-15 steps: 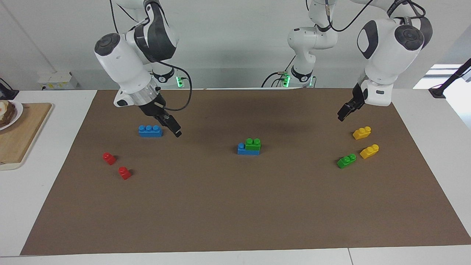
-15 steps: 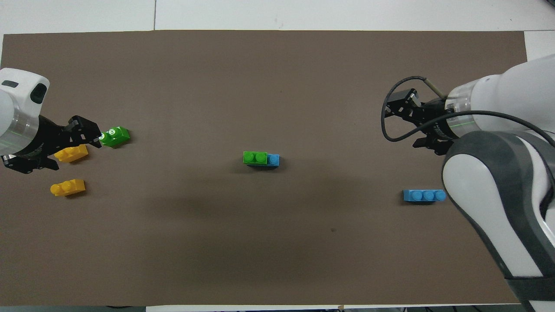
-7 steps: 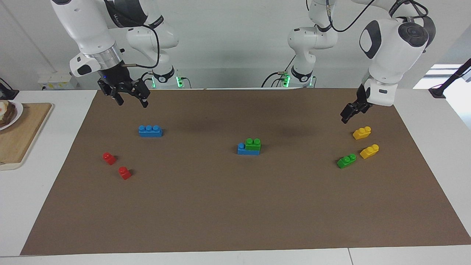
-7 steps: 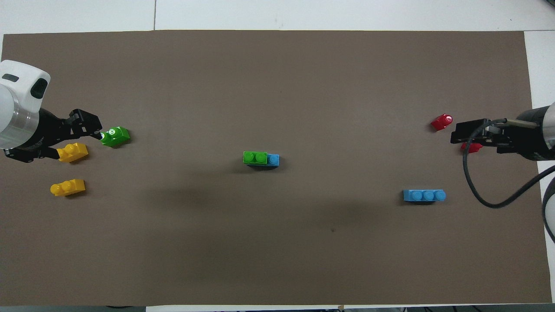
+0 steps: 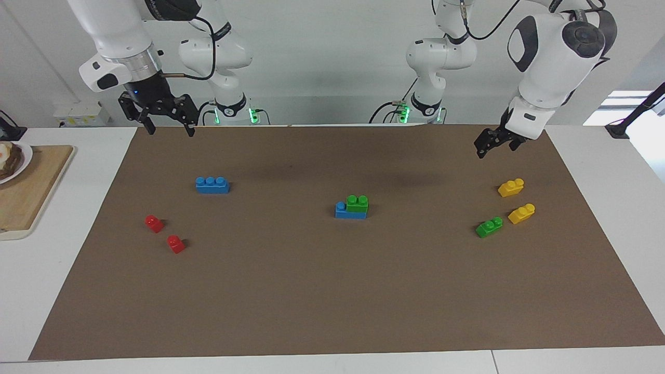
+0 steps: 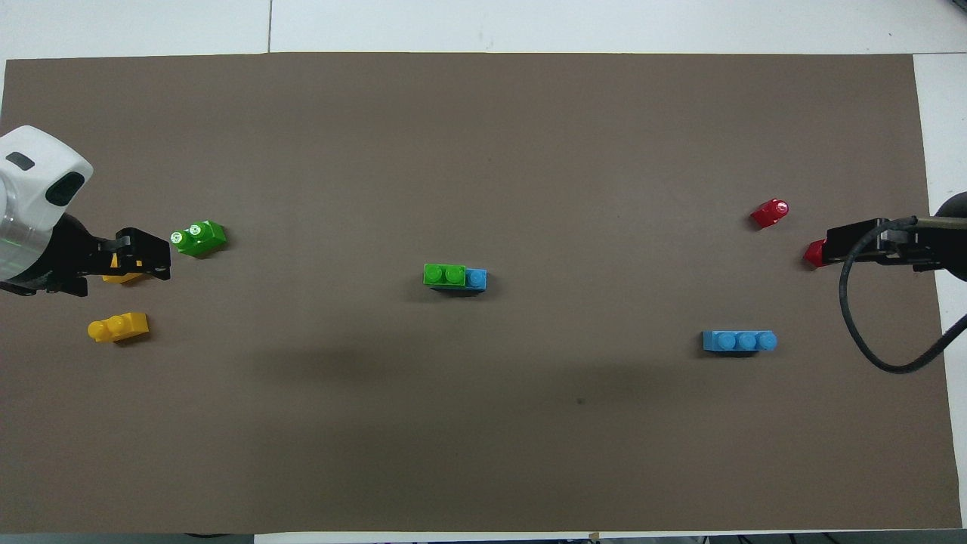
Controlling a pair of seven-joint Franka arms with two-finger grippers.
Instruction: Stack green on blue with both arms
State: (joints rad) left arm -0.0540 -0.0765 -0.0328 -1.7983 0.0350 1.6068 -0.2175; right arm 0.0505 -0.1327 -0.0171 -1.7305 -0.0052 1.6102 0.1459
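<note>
Right end effector (image 5: 166, 127): raised over the mat by the reds at the right arm's end, fingers spread wide, nothing between them. Left end effector (image 5: 486, 145): raised over the mat toward the left arm's end, above the yellow bricks, jaws wide, holding nothing.

Nearest the robots among the bricks: lone blue (image 5: 212, 185), flat on the mat toward the right arm's end, three studs up, well apart from the stack. About level with it at the left arm's end: one yellow (image 5: 510, 187), clear of the left end effector in the overhead view.

Next out, mid-mat: stack of green (image 5: 357, 203) seated on blue (image 5: 343, 211), green covering two of the three studs, one blue stud bare at the end toward the right arm. Second yellow (image 5: 521, 213) roughly level with the stack at the left arm's end, just beside the loose green (image 5: 489, 227), which lies slightly farther out, tilted askew, untouched.

Farther still at the right arm's end: two reds, first (image 5: 154, 223) then (image 5: 176, 243), near each other, apart from the lone blue.

Off the mat on the bench (image 5: 47, 270), at the right arm's end: wooden board (image 5: 31, 192) with a plate (image 5: 23, 156) at the view's edge.
</note>
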